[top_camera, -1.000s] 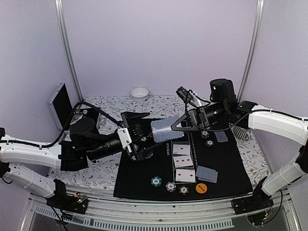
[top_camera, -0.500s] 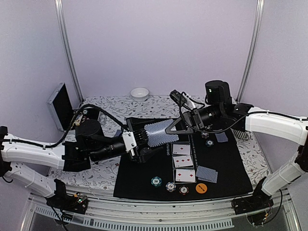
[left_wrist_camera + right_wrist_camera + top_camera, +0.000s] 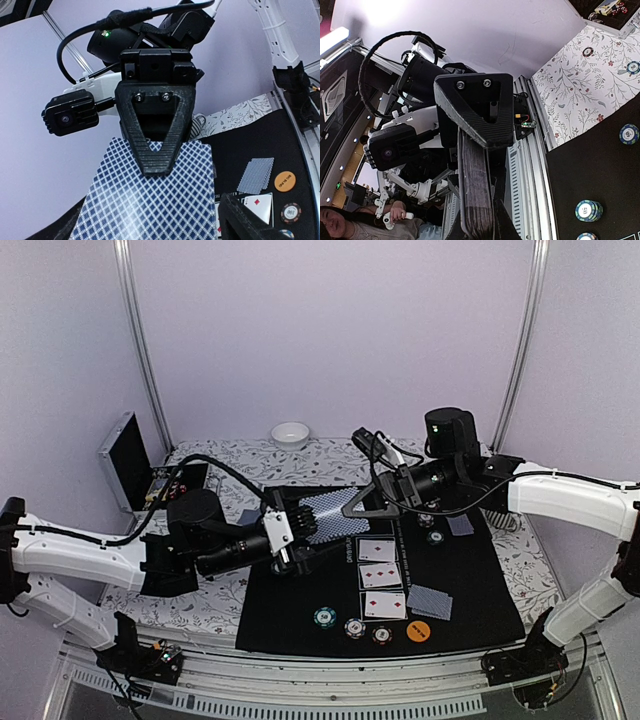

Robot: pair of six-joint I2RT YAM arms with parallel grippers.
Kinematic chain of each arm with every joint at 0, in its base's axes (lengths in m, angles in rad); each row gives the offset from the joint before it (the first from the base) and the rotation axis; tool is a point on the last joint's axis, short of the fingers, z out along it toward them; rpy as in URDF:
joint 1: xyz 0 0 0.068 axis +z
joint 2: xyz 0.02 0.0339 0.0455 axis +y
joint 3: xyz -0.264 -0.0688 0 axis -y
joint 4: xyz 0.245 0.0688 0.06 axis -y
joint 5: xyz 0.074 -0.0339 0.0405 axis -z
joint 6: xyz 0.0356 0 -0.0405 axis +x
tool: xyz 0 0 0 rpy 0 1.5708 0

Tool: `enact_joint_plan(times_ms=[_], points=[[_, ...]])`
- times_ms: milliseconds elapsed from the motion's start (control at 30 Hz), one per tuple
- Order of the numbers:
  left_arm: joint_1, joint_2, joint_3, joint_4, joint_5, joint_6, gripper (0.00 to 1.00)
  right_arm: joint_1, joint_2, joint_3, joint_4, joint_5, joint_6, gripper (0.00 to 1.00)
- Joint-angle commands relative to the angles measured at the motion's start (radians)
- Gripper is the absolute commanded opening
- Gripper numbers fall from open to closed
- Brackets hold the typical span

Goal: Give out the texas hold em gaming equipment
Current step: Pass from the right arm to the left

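- Table [image 3: 225, 605]: top covered by a white cloth printed with grey flowering sprigs.
- Black rectangular mat [image 3: 480, 590]: flat on the cloth, right of centre, reaching towards the near edge.
- Small white round bowl [image 3: 290, 434]: upright on the cloth at the far edge, apart from the mat.
- Silver metal case [image 3: 128, 458]: at the far left corner, open, lid raised.
- Dark-rimmed round poker chip [image 3: 588, 51] and blue-and-white striped poker chip [image 3: 632, 67]: flat on the bare cloth, off the mat, apart from each other.
- Small grey ribbed object [image 3: 503, 517]: on the cloth just beside the mat's right edge; kind not discernible.
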Motion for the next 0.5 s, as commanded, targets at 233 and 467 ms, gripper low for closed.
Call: enact_joint_plan(times_ms=[233,467], points=[[-0.006,0.002,0.033,0.044,0.016,-0.021,0.75,0.008,-0.005,0.014,0.019,0.01,0.001,0.02],[-0.005,-0.014,0.029,0.026,0.0,-0.022,0.68,0.007,-0.012,0.009,0.019,0.006,0.0,0.03]])
